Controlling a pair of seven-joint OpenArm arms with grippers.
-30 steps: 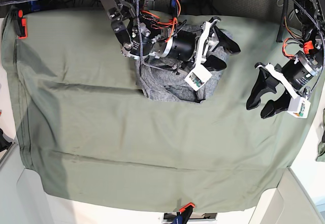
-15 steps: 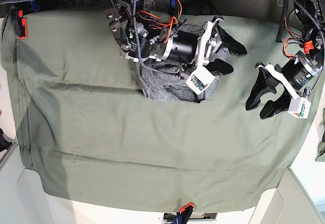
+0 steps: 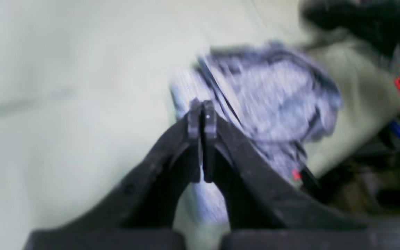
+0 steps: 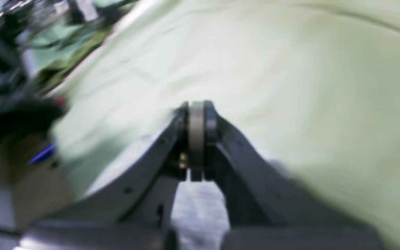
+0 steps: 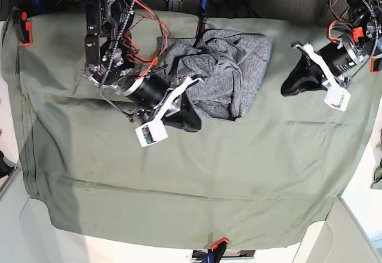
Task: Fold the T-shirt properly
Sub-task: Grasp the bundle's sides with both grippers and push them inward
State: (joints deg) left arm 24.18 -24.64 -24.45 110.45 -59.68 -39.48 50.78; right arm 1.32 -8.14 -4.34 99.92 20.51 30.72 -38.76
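Both arms swung leftward; T-shirt (image 5: pixel 230 72) bunched near cloth's (image 5: pixel 179 179) far edge.

An olive-green table cloth (image 5: pixel 179 179) drapes the table, held by orange clamps (image 5: pixel 24 27) (edges only).

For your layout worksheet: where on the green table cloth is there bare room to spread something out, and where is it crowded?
Free: the table cloth in front of the T-shirt to the near edge, and the far left corner. Crowded: the far middle, with the bunched T-shirt, right tool and left tool.
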